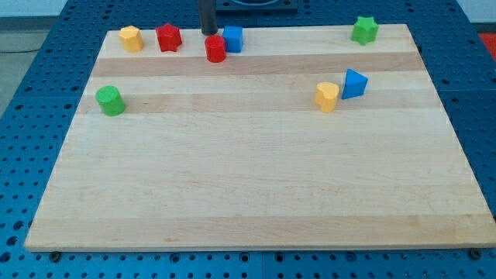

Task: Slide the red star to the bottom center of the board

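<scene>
The red star (169, 37) lies near the view's top left of the wooden board (256, 186), between a yellow block (131, 38) on its left and a red cylinder (215, 48) on its right. My tip (209, 32) comes down at the board's top edge, just above the red cylinder and left of a blue cube (232, 38). The tip is about one block width to the right of the red star and does not touch it.
A green cylinder (111, 101) stands at the left edge. A yellow block (327, 97) and a blue triangle (354, 84) sit together at the right. A green star (364, 29) is at the top right corner.
</scene>
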Robot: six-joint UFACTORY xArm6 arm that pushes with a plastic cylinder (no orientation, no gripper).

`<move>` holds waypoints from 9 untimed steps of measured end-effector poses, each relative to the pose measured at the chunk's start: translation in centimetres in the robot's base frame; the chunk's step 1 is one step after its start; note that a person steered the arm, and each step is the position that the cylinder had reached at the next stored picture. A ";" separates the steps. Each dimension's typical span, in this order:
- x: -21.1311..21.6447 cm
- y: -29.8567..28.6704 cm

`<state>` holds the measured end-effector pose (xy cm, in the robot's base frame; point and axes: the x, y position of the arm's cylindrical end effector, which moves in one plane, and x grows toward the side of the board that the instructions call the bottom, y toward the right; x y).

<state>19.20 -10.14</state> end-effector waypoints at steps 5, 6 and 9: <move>-0.1 -7.6; 0.0 -9.5; 4.1 -8.3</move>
<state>23.26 -18.47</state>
